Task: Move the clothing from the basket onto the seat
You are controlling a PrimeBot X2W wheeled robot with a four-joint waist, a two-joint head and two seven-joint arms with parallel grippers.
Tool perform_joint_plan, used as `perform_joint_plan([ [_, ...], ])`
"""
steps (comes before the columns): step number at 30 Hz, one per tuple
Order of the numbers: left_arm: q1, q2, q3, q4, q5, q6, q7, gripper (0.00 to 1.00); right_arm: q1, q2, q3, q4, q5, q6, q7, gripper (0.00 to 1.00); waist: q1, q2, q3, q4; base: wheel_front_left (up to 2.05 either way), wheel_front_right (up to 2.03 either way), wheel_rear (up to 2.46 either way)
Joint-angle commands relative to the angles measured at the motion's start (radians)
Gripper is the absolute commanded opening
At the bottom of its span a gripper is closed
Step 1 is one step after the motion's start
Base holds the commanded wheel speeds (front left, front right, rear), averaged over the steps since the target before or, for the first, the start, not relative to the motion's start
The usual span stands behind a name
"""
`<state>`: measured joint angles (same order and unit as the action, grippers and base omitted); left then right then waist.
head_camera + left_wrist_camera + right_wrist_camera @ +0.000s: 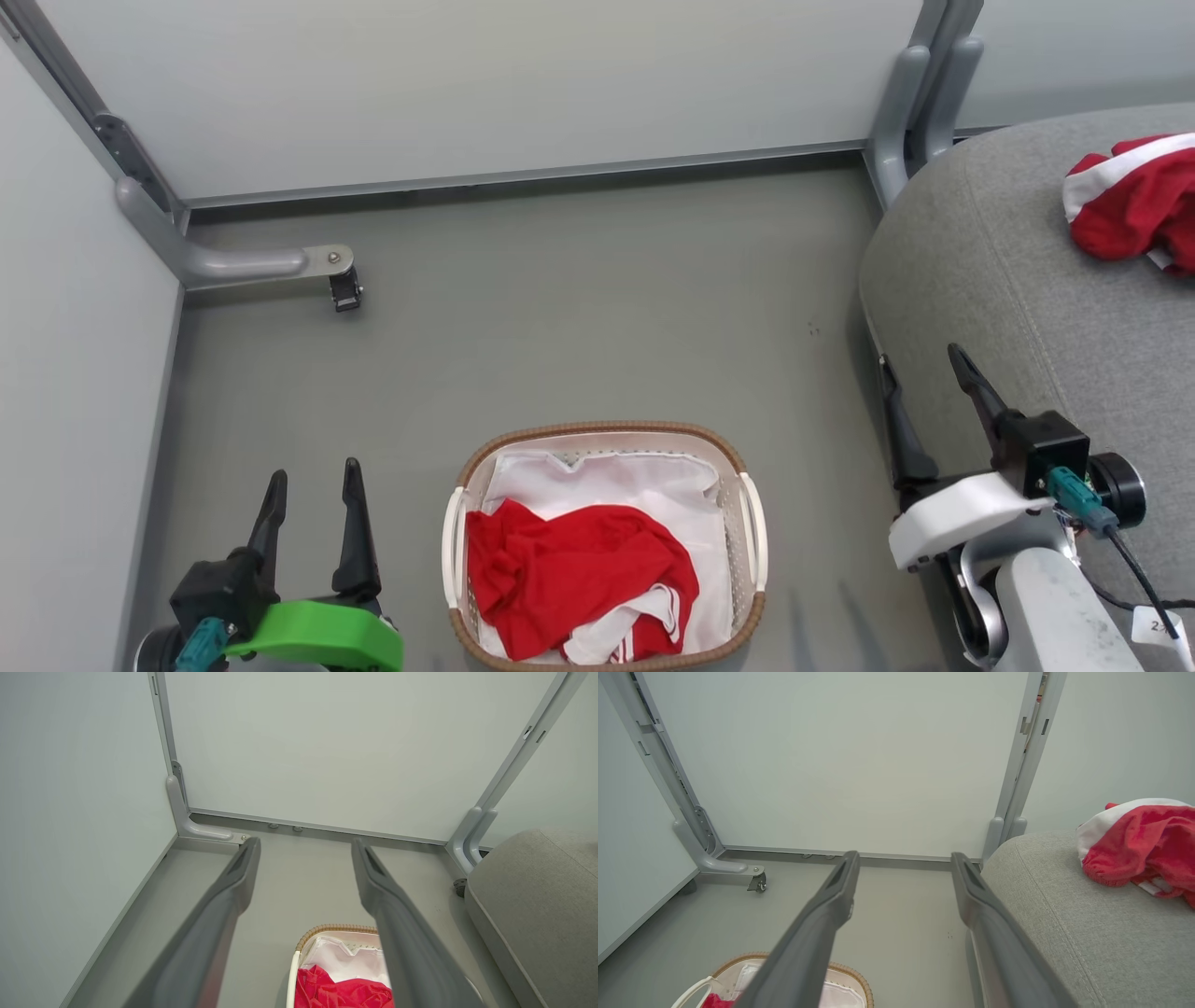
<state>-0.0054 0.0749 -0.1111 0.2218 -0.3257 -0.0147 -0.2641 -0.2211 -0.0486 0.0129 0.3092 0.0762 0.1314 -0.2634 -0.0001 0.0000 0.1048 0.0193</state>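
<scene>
Left claw point(315, 470) and right claw point(919, 357) gape empty, flanking the basket point(607, 429).

The basket point(605, 428), an oval cream-white plastic tub with perforated sides, a brown woven-look rim and two side handles, stands upright on the floor point(579, 317) at the near middle of the scene. Its white liner point(653, 481) shows bare in the far half. A crumpled red garment point(560, 574) with white striped trim lies inside, bunched toward the left and near side. The seat point(999, 308), a large grey upholstered cushion with rounded edges and a stitched seam, sits to the right of the basket, apart from it. A second red garment point(1134, 210) with a white band lies heaped on the seat's far right part.
</scene>
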Motion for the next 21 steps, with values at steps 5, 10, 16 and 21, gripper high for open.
perform_joint_plan([
  [5, 0.043, -0.016, 0.021, -0.004, 0.008, -0.017, 0.000, 1.00, 0.070, -0.004, 0.003, -0.030, 0.027, -0.001, -0.002, 1.00, 0.0001, 0.0000, -0.032, -0.003, 0.00, 0.00, 0.00],
  [10, 0.050, -0.021, 0.021, -0.002, 0.011, -0.028, 0.000, 1.00, 0.109, -0.004, 0.004, -0.044, 0.042, -0.001, -0.002, 1.00, 0.0001, 0.0000, -0.049, -0.001, 0.00, 0.00, 0.00],
  [16, 0.038, -0.023, 0.013, 0.006, 0.017, -0.035, 0.000, 1.00, 0.112, -0.004, 0.005, -0.034, 0.041, -0.001, -0.002, 1.00, 0.0001, 0.0000, -0.054, -0.004, 0.00, 0.00, 0.00],
  [21, 0.037, -0.024, 0.010, 0.014, 0.018, -0.037, 0.000, 1.00, 0.113, -0.004, 0.007, -0.036, 0.043, -0.001, -0.002, 1.00, 0.0001, 0.0000, -0.057, -0.003, 0.00, 0.00, 0.00],
])
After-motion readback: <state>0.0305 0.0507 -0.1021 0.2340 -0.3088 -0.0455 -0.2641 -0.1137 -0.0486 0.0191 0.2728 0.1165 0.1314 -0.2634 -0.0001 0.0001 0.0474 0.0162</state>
